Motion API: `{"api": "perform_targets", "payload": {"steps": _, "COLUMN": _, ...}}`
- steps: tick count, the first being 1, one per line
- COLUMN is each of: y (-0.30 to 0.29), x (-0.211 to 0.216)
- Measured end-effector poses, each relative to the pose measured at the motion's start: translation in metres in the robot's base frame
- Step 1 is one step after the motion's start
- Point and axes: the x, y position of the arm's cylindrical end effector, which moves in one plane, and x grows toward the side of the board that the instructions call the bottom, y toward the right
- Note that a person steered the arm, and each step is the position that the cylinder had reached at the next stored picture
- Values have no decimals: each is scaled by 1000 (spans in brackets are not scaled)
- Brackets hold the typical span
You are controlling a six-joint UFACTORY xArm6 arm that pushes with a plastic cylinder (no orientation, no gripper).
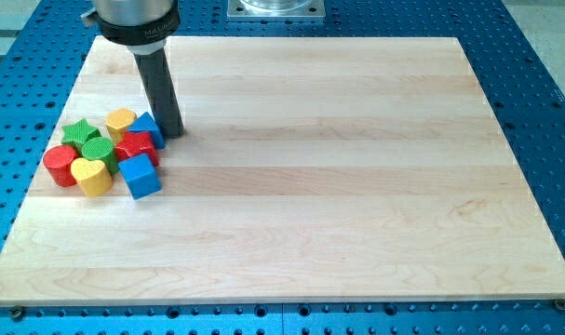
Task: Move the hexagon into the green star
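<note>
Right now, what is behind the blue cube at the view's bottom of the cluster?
Behind the blue cube sits a red block, then another blue block beside my tip. The red block's lower part is covered.

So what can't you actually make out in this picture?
- Arm: cut off by the view's top edge; only the rod's collar shows.
- My tip: beside the blue block; touching or apart, too fine to tell.
- Red block amid the cluster: partly hidden by neighbours, shape unclear.
- Green star: its right side is covered by the green block.
- Yellow block: lower part hidden, hexagon or not is uncertain.
</note>
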Motion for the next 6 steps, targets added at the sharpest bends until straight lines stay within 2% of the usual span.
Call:
{"api": "perform_targets", "payload": {"steps": 3, "y": -18, "x": 4}}
{"api": "perform_targets", "payload": {"steps": 4, "y": -28, "x": -14}}
{"api": "perform_targets", "payload": {"steps": 6, "y": -79, "x": -27}}
